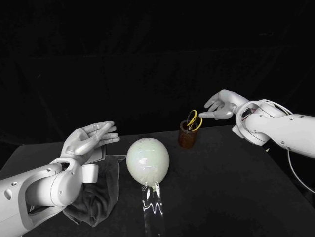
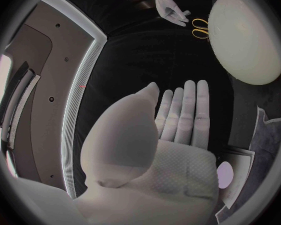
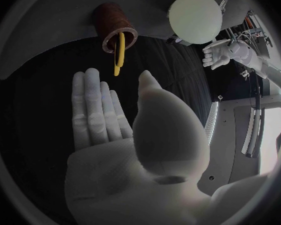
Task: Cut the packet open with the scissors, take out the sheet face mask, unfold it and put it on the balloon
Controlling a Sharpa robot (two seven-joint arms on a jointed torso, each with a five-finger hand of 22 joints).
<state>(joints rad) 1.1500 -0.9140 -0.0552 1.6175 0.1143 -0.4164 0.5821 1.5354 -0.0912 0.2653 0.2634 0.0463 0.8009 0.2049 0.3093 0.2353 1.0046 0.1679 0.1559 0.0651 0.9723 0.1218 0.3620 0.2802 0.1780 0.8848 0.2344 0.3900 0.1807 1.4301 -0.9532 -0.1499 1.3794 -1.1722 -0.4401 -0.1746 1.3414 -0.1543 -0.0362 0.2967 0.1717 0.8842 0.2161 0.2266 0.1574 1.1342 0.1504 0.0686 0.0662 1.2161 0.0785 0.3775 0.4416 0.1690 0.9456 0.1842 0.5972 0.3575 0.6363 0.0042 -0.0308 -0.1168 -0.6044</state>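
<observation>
**A robot lab bench, draped in black**

Dark cloth [image 1: 157, 49] hangs as a backdrop behind a black worktop [image 1: 228, 192]. A white robot left arm [image 1: 19, 195] and right arm [image 1: 296, 129] come in over it. The few props look staged for a trial: a pale balloon [image 1: 147, 160] and yellow-handled scissors [image 1: 194, 120] standing in a brown cup [image 1: 188, 139].

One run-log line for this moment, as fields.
left hand: open, holds nothing | right hand: open, close by scissors | scissors: standing in brown cup | balloon: bare
</observation>
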